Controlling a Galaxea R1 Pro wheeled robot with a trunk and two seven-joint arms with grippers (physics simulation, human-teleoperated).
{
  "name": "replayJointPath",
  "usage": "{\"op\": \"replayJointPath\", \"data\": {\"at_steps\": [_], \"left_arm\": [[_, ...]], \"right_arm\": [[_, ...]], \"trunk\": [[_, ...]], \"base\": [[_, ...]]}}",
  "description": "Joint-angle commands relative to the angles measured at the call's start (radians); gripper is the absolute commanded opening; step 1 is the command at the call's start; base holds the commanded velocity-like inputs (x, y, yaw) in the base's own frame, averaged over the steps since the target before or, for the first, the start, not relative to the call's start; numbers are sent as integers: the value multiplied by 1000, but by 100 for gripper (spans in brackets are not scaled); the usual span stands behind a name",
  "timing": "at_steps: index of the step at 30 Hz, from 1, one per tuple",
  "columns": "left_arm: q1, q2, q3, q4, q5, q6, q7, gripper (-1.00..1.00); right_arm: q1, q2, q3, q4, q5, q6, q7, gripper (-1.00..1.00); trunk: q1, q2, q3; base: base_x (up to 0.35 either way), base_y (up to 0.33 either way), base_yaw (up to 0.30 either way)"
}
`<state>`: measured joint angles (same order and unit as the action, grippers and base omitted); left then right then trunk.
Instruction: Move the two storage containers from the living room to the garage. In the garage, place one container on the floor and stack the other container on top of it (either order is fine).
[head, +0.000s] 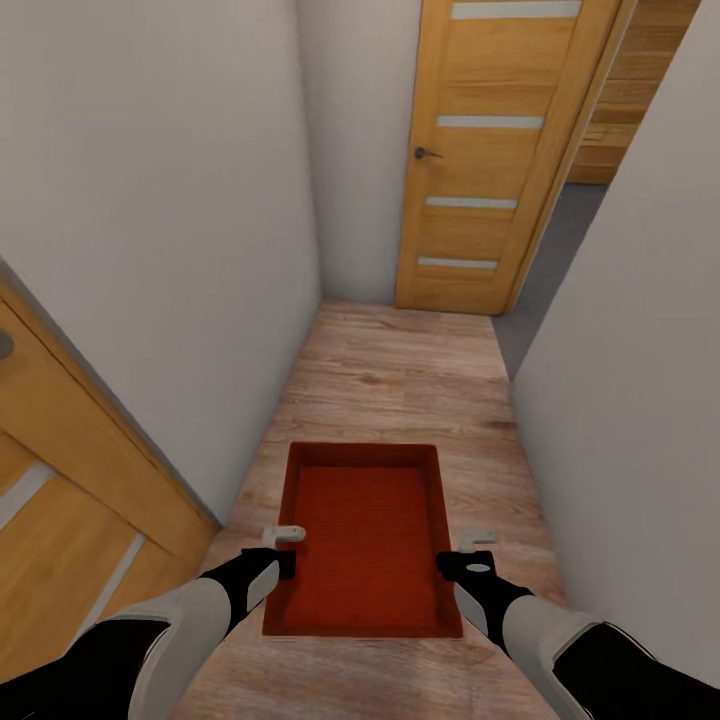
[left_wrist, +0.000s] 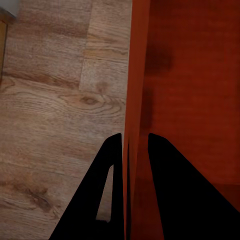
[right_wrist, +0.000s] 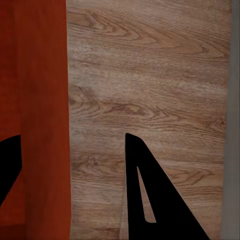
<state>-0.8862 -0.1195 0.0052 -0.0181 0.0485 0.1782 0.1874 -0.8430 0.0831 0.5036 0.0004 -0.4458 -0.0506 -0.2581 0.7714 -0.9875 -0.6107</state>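
Orange-red container rides between my arms above the corridor's wood floor. My left jaws pinch its wall; my right jaws stand spread around the opposite wall. I'd keep it level through the door, which my head view reveals.
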Motion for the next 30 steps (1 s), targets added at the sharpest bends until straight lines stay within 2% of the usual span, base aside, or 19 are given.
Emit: {"op": "replayJointPath", "data": {"at_steps": [1,19,30], "left_arm": [[0,0,-13,-2,2,6,6,-100],[0,0,-13,-2,2,6,6,-100],[0,0,-13,-2,2,6,6,-100]], "right_arm": [[-1,0,7,1,-11,-5,-4,-100],[-1,0,7,1,-11,-4,-4,-100],[-1,4,7,1,-11,-3,-6,-100]], "trunk": [[1,0,-1],[1,0,-1],[1,0,-1]], "base": [[322,0,0],[322,0,-4],[322,0,-208]]}}
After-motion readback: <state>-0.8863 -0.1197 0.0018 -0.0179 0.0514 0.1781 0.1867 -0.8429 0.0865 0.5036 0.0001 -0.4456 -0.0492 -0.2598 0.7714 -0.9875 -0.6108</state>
